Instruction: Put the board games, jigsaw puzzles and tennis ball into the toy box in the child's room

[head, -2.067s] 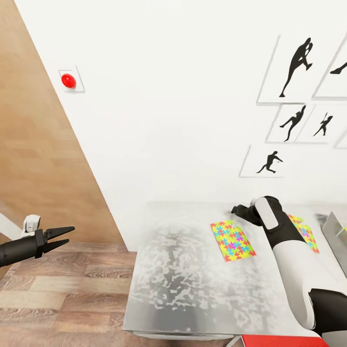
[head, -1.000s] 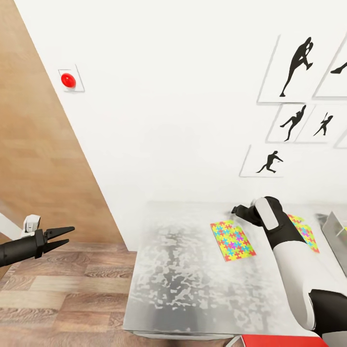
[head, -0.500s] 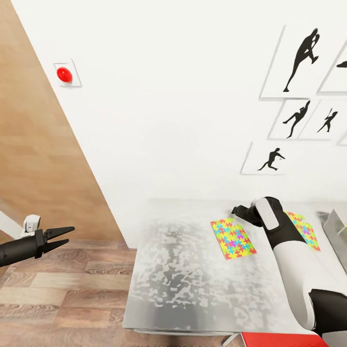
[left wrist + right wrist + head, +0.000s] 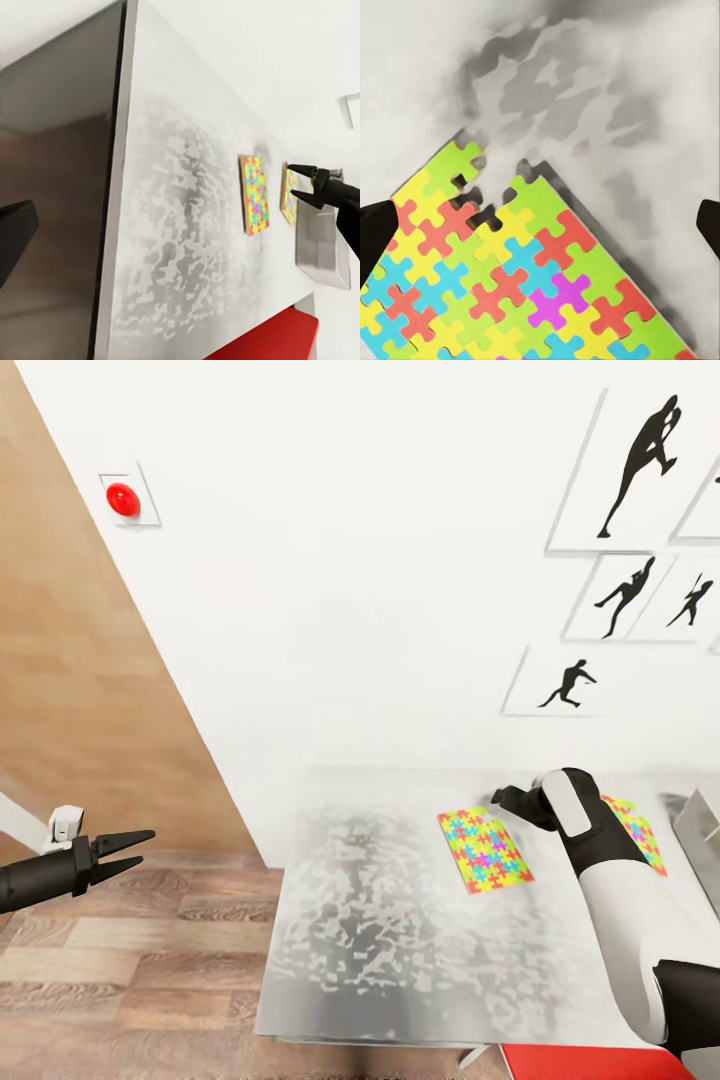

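Note:
One jigsaw puzzle (image 4: 485, 850) lies flat on the pale table (image 4: 380, 940); the other jigsaw puzzle (image 4: 642, 838) lies further right, partly hidden by my right arm. My right gripper (image 4: 498, 795) hovers open over the first puzzle's far corner. In the right wrist view the puzzle (image 4: 495, 277) lies below that gripper (image 4: 540, 225). The left wrist view shows both puzzles (image 4: 253, 193) (image 4: 287, 196), the right gripper (image 4: 292, 181) and the grey toy box (image 4: 322, 251). A corner of the toy box (image 4: 703, 828) shows at the head view's right edge. My left gripper (image 4: 135, 848) is open over the floor, left of the table.
A white wall with framed silhouette pictures (image 4: 640, 470) and a red button (image 4: 123, 500) rises behind the table. A wooden panel (image 4: 60, 690) stands at the left. A red flat object (image 4: 590, 1063) shows below the table's near edge. Wood floor (image 4: 130, 970) lies left of the table.
The head view has shifted, so the wall pictures and the button sit higher in the picture. Both arms keep nearly the same pose, and the puzzles have not moved.

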### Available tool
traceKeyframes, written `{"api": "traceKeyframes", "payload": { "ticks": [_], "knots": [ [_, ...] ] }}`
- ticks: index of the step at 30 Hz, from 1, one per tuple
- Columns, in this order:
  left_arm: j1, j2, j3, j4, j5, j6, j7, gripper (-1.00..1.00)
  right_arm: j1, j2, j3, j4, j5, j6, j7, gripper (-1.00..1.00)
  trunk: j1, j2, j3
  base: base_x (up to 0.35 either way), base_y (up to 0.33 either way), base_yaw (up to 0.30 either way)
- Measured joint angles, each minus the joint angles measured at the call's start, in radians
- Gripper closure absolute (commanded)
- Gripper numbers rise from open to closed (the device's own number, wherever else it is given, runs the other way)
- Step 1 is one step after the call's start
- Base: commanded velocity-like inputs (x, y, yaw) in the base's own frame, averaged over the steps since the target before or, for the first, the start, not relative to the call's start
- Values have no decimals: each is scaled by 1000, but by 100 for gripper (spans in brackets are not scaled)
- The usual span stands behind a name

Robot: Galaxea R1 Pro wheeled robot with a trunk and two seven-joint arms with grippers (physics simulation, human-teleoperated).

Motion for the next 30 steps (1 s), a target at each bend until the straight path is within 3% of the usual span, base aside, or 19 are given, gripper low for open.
{"api": "traceKeyframes", "payload": {
  "ticks": [5,17,30],
  "knots": [
    [0,0,0,0,0,0,0,-100,0,-13,0,0,-3,1,3,-100,0,0,-8,0,0,0],
    [0,0,0,0,0,0,1,-100,0,-14,0,1,-6,23,9,-100,0,0,-28,0,0,0],
    [0,0,0,0,0,0,1,-100,0,-15,-1,1,-6,36,78,-100,0,0,-49,0,0,0]
  ]
}}
